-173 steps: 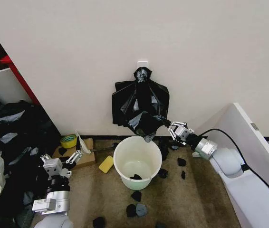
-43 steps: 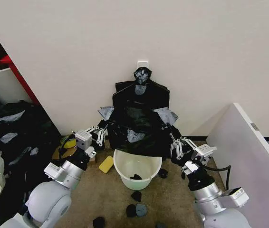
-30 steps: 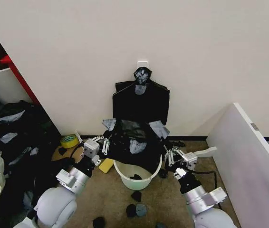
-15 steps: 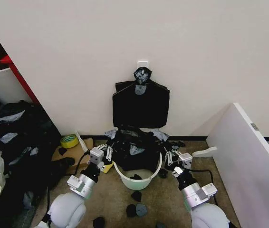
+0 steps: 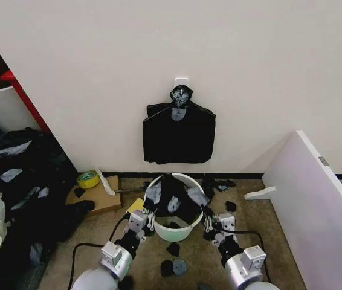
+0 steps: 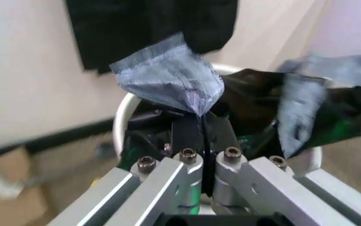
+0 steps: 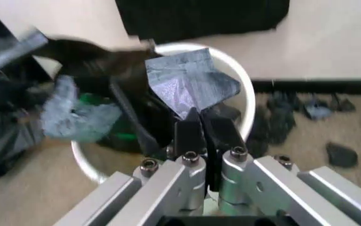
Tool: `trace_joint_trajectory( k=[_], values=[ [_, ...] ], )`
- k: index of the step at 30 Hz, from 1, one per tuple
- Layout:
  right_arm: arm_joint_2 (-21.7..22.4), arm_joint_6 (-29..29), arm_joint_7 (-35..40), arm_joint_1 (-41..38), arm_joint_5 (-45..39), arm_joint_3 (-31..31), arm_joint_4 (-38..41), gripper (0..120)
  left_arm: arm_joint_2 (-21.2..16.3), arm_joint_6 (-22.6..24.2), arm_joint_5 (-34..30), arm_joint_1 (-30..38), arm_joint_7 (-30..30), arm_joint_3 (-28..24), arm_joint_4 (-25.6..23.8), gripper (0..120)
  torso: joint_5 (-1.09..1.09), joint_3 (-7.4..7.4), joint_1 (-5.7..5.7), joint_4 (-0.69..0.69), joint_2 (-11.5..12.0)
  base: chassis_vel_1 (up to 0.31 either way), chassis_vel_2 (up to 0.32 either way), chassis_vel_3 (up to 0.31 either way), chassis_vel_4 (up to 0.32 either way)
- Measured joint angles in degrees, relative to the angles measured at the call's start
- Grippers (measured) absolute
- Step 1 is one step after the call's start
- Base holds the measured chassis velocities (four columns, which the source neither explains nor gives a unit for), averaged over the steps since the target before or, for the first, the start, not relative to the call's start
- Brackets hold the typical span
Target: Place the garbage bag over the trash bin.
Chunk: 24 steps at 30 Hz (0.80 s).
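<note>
Head view: garbage bag (image 5: 174, 199) lowered from wall into trash bin (image 5: 190, 228); left gripper (image 5: 148, 212), right gripper (image 5: 206, 212) jaws clenched on bag corners, rim not yet wrapped.

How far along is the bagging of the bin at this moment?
Done: the garbage bag is down at the trash bin, hanging into its mouth. In hand: the left gripper and right gripper each pinch a bag edge, jaws shut, at opposite sides of the rim. Left: the bag's mouth is not yet folded over the rim, which is bare white.
</note>
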<state>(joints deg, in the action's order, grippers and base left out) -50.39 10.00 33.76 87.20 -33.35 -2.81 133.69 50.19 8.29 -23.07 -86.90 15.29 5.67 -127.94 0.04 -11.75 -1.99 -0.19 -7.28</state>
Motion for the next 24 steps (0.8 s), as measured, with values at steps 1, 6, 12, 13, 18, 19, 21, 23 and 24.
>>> trace_joint_trajectory(
  k=[1,6,12,13,18,19,21,23,24],
  values=[
    [0.0,0.0,0.0,0.0,0.0,0.0,0.0,0,0.0,0.0,0.0,0.0,0.0,0.0,0.0,0,0.0,0.0,0.0,0.0,0.0,0.0,0.0,0.0,0.0],
    [2.07,7.07,4.76,-0.16,-3.3,0.1,1.99,0,-3.94,11.56,-6.08,-0.18,7.03,0.41,-5.07,0,0.01,0.0,0.0,0.0,0.0,0.0,0.0,0.0,0.0],
    [2.71,13.16,8.39,-0.56,-6.19,-0.03,2.8,0,-5.48,17.92,-9.19,-0.1,10.43,-0.81,-6.11,0,0.0,0.0,0.0,0.0,0.0,0.0,0.0,0.0,0.0],
    [2.73,14.66,9.19,-0.57,-6.59,-0.37,2.79,0,-5.5,19.2,-9.71,0.08,11.31,-1.4,-6.07,0,0.0,0.0,0.0,0.0,0.0,0.0,0.0,0.0,0.0],
    [2.26,15.67,9.53,-0.86,-6.25,-1.37,0.62,0,-4.83,20.51,-9.88,0.84,12.6,-2.63,-4.93,0,0.0,0.0,0.0,0.0,0.0,0.0,0.0,0.0,0.0],
    [2.05,15.67,9.47,-1.03,-6.02,-1.63,-0.1,0,-4.67,20.69,-9.89,0.98,12.8,-2.9,-4.69,0,0.01,0.0,0.0,0.0,0.0,0.0,0.0,0.0,0.0],
    [1.75,15.66,8.95,-1.43,-4.94,-2.22,-1.53,0,-4.37,21.11,-9.89,1.19,13.17,-3.65,-3.92,0,0.0,0.0,0.0,0.0,0.0,0.0,0.0,0.0,0.0],
    [1.66,15.62,8.55,-1.59,-4.21,-2.47,-2.22,0,-4.27,21.2,-9.87,1.28,13.27,-3.95,-3.55,0,0.01,0.0,0.0,0.0,0.0,0.0,0.0,0.0,0.0],
    [1.53,15.5,8.05,-1.79,-3.2,-2.76,-3.14,0,-4.08,21.27,-9.78,1.48,13.38,-4.44,-2.91,0,0.01,0.0,0.0,0.0,0.0,0.0,0.0,0.0,0.0]
  ],
)
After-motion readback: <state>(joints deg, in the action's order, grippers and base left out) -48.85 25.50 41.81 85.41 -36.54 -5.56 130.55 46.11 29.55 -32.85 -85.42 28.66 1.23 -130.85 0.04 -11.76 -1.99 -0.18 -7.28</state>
